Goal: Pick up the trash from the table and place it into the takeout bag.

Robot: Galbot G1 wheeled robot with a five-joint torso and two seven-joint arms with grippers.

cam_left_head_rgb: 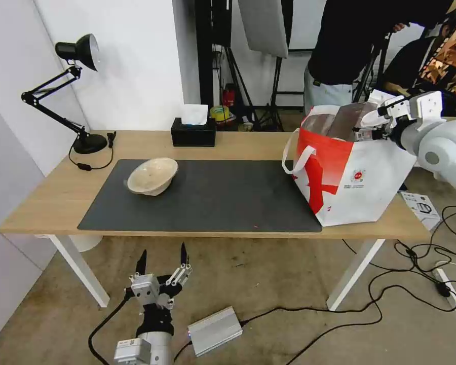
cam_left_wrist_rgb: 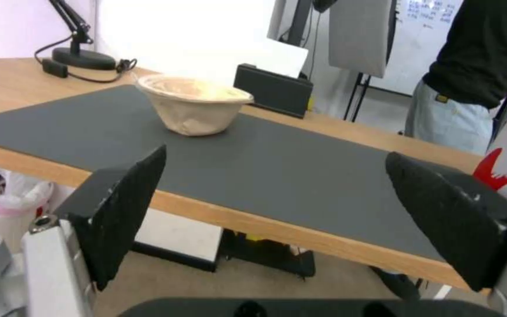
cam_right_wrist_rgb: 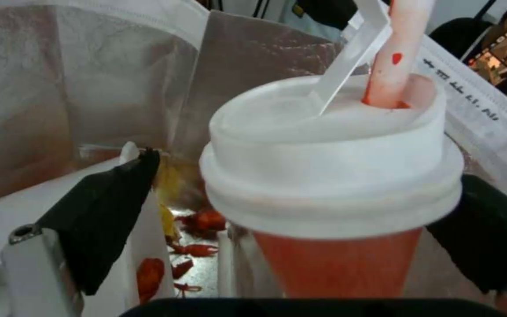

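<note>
A beige pulp bowl [cam_left_head_rgb: 152, 176] [cam_left_wrist_rgb: 193, 104] rests on the left part of the dark grey mat [cam_left_head_rgb: 213, 197] on the table [cam_left_head_rgb: 50, 197]. The takeout bag [cam_left_head_rgb: 349, 177] stands at the table's right end. My right gripper [cam_left_head_rgb: 372, 124] [cam_right_wrist_rgb: 309, 169] is at the bag's mouth, open. A red cup with a white lid and straw [cam_right_wrist_rgb: 330, 176] stands upright between its fingers, and one finger [cam_right_wrist_rgb: 107, 207] is clear of it. Red food scraps [cam_right_wrist_rgb: 198, 222] lie at the bag's foil bottom. My left gripper [cam_left_head_rgb: 162, 249] [cam_left_wrist_rgb: 277, 153] hangs open in front of the table's front edge, facing the bowl.
A black desk lamp [cam_left_head_rgb: 81, 91] stands at the back left and a black tissue box [cam_left_head_rgb: 193, 133] at the back middle. A person stands behind the bag. Cables and a silver box [cam_left_head_rgb: 215, 329] lie on the floor.
</note>
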